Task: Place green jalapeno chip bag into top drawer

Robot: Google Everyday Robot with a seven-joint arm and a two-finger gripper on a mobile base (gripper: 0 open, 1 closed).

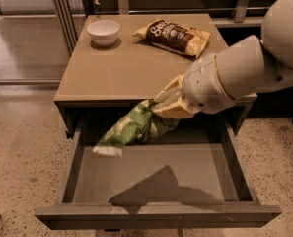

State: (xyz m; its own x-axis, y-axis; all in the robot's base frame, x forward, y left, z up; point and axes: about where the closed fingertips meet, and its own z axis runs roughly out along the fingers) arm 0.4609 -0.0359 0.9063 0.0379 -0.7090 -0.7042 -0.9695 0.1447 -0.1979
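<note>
My gripper (166, 108) is shut on the upper end of the green jalapeno chip bag (132, 129). The bag hangs slanted down to the left, over the back of the open top drawer (151, 174), just in front of the table's front edge. Its lower tip is above the drawer's left rear part and does not touch the bottom. The drawer is pulled fully out and holds nothing; the shadow of my arm lies on its floor. My white arm reaches in from the right.
On the tan table top (131, 63) a white bowl (103, 31) stands at the back left and a dark brown and yellow chip bag (173, 35) lies at the back right. A glass partition stands to the left. Speckled floor surrounds the table.
</note>
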